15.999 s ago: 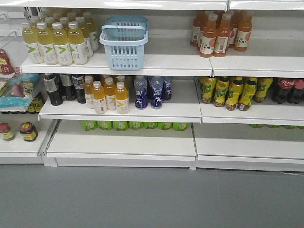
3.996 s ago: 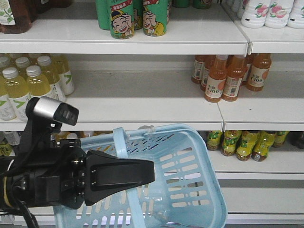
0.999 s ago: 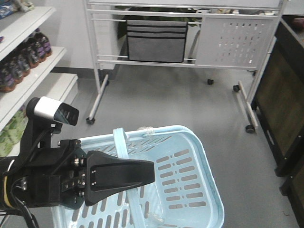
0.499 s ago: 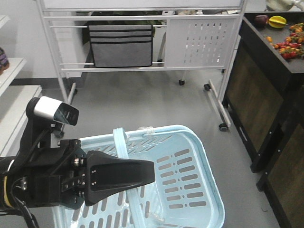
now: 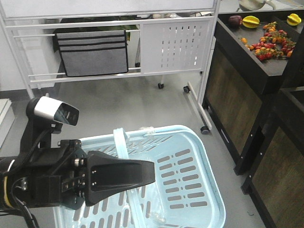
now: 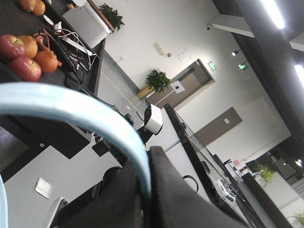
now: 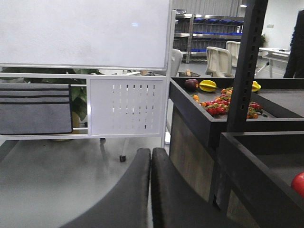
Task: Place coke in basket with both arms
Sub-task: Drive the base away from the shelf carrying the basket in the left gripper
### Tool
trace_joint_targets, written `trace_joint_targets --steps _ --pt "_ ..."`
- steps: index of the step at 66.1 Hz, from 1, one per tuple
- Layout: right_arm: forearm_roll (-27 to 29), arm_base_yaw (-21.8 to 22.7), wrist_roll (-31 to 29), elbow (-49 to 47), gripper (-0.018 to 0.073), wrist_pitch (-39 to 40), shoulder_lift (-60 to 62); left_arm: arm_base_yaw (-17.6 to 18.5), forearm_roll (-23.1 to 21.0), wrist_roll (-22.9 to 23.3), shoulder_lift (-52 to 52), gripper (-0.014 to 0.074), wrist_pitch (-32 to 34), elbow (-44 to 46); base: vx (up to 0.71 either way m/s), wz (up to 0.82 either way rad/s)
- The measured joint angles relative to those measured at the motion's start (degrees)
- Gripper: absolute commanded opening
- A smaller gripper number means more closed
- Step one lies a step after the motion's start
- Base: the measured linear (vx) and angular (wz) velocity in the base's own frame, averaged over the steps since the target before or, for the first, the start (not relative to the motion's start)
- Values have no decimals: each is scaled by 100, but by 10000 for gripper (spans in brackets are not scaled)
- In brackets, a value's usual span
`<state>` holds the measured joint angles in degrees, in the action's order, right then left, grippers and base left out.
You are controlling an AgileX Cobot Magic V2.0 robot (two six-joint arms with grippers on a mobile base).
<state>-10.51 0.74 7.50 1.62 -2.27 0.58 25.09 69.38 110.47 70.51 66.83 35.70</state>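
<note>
Your left end effector [image 5: 149, 173] is clamped on the basket [image 5: 166, 133] handle [image 6: 71, 102]; the right end effector [image 7: 150, 155] is pressed together, empty. No coke in view, so you have pick and drop left.

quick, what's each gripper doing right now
Left gripper: shut on the basket handle.
Right gripper: shut, holding nothing.

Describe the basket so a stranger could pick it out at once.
Below the white wheeled rack, over the grey floor, the left gripper grips a swing handle. The basket hanging from it is light blue plastic with slotted sides, unlike the black counters beside it.
</note>
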Motion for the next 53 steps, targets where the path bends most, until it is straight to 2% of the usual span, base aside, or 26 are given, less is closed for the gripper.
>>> trace_joint_targets --steps 53 --pt "0 0 0 0 -5 0 0 0 0 0 0 -7 0 0 19 -7"
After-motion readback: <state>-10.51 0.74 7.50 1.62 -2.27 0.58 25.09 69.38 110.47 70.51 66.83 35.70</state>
